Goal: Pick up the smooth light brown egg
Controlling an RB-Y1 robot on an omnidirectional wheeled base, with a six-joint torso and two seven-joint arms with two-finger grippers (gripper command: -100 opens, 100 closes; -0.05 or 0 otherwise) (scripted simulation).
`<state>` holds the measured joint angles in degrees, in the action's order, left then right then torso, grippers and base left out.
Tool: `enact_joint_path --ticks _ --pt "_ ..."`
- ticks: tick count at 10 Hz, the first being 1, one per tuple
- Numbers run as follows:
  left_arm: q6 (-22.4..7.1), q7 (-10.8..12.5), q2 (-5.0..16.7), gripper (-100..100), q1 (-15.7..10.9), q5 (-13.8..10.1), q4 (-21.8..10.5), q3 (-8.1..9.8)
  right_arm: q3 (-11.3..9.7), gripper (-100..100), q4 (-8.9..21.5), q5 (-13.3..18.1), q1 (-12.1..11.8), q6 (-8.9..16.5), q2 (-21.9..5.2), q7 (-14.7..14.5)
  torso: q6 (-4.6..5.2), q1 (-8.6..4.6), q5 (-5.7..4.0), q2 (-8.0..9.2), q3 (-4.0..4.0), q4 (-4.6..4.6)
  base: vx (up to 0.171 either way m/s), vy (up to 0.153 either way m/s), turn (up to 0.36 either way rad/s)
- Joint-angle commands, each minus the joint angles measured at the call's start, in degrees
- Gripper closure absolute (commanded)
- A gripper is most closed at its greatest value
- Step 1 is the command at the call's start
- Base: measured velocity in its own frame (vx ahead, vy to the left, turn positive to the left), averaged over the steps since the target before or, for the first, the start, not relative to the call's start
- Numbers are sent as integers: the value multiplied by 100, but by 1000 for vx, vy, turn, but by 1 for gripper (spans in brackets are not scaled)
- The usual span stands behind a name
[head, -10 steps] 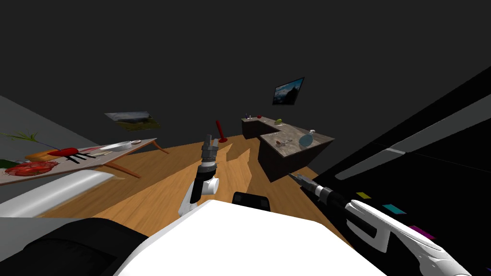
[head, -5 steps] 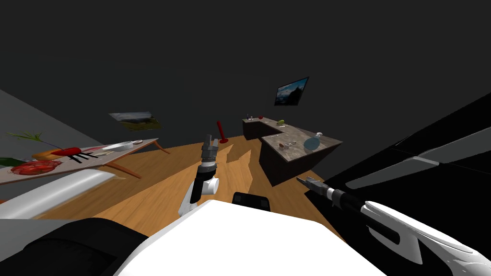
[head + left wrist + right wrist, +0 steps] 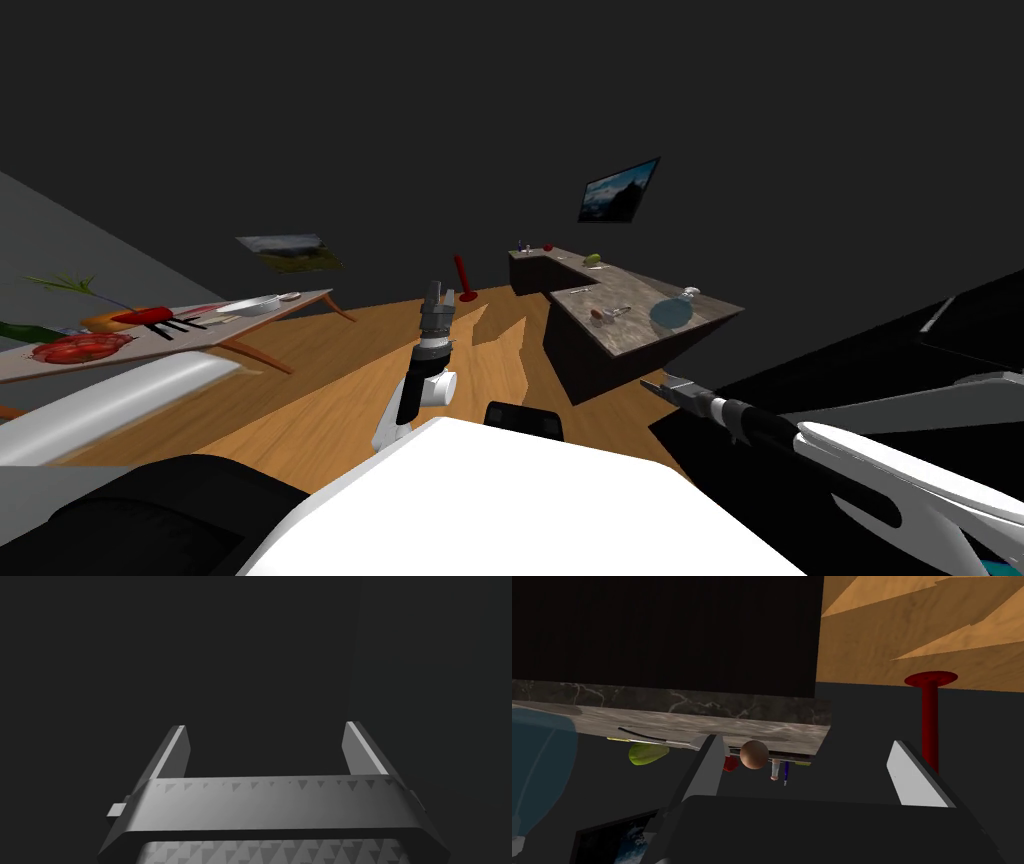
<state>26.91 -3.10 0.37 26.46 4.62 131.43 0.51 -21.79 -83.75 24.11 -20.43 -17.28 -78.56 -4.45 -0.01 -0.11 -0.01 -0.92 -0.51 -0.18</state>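
Observation:
The light brown egg (image 3: 754, 754) lies on a dark L-shaped counter with a marbled top (image 3: 712, 721), beside a small silvery utensil. It sits well beyond my right gripper (image 3: 807, 763), near the line of one finger (image 3: 709, 768); that gripper is open with nothing between its fingers. In the head view the egg (image 3: 597, 314) is a small brown spot on the counter (image 3: 640, 335), and the right gripper (image 3: 657, 385) hovers short of the counter's near corner. My left gripper (image 3: 432, 293) is raised in front of me, open and empty (image 3: 265, 726).
A bluish glass vessel (image 3: 668, 312), a green fruit (image 3: 592, 259) and small utensils share the counter. A red stand (image 3: 462, 276) rises from the wooden floor (image 3: 330, 400). A low table (image 3: 290, 300) with food stands to the left. A black area lies to the right.
My view has turned, so the counter now sits further right and looks larger. My right arm has swung out to the right and lower. The left arm has held still.

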Motion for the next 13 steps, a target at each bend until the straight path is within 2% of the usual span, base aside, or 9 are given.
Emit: enact_joint_path --ticks 1,5,8,10,11,12,13 --pt "0 0 0 0 0 0 0 0 -116 -100 168 42 36 -15 -281 -99 0 0 0 0 0 0 305 0 86" --pt "0 0 0 0 0 0 0 0 -317 -100 475 119 86 -67 -659 -321 -1 11 1 -13 -9 -4 273 11 104" --pt "0 0 -1 0 0 0 1 -1 -390 -100 545 147 156 -94 -749 -426 -4 33 5 -29 -19 -9 290 56 139" --pt "0 0 -1 0 0 0 0 -1 -362 -100 515 145 250 -103 -752 -454 -2 43 8 -9 -8 -4 259 81 130" --pt "0 0 -1 0 0 0 0 -1 -377 -100 522 144 225 -103 -764 -436 -4 51 10 -12 -10 -5 121 37 37" --pt "0 0 -1 0 -1 0 1 -1 -372 0 516 143 231 -101 -766 -437 4 38 8 32 14 3 23 7 -2" --pt "0 0 -1 0 -2 0 0 -1 -457 -100 229 -143 216 185 -753 -724 5 26 4 70 37 13 50 -63 -200"
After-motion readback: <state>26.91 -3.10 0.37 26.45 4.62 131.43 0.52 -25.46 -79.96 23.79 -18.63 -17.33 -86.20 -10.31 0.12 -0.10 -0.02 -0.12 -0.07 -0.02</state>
